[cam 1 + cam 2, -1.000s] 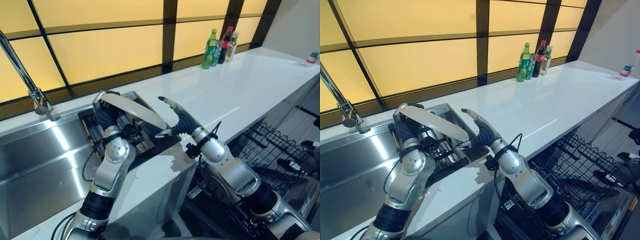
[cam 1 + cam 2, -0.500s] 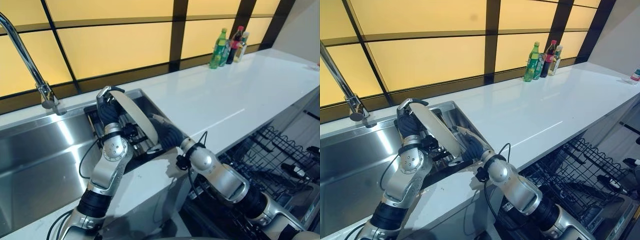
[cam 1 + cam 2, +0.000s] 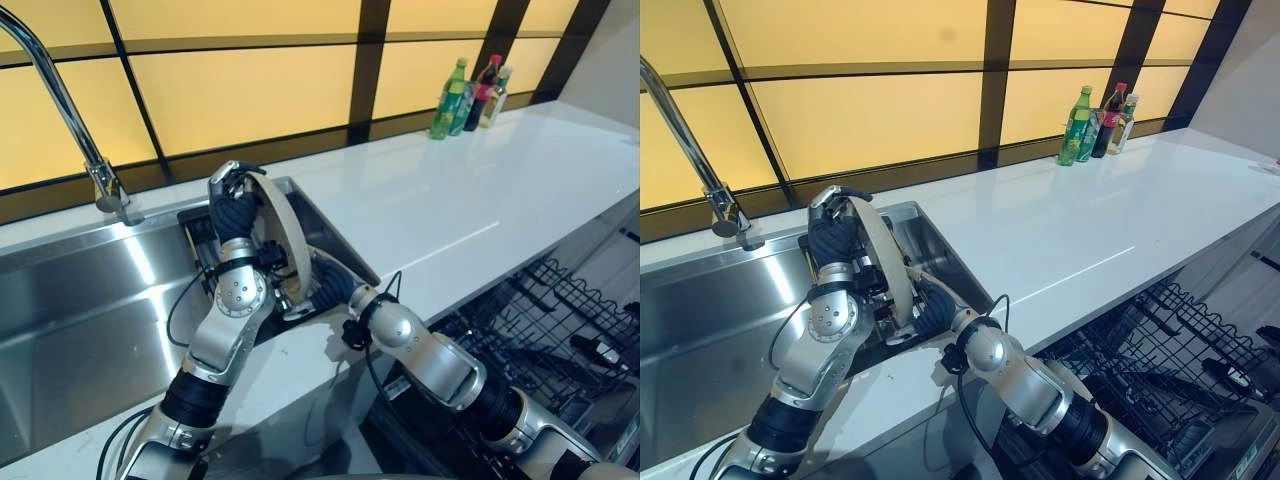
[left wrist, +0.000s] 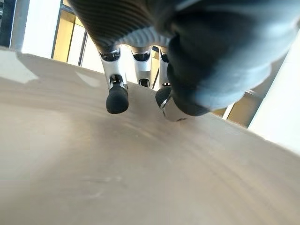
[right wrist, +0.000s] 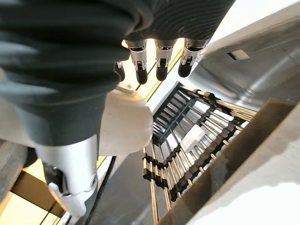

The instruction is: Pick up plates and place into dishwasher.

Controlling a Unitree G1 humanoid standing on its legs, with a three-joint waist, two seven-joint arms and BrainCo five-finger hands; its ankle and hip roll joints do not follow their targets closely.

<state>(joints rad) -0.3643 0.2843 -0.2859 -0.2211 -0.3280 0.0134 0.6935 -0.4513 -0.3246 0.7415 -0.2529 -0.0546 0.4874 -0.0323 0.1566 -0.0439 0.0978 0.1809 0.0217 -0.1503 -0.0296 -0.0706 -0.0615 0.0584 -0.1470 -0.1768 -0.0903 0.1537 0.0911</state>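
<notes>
Leftmost, a faucet (image 3: 60, 95) arcs over the steel sink (image 3: 70, 320). Beside it, the left hand (image 3: 232, 205) curls its fingers over the rim of a beige plate (image 3: 288, 235), held on edge above the drying rack (image 5: 187, 145). Reaching in, the right hand (image 3: 322, 285) presses against the plate; its grip is unclear. Rightward, the dishwasher rack (image 3: 545, 310) awaits, so loading remains.

no readable text, bottles (image 3: 470, 92) at the counter's far end, labels too small
</notes>
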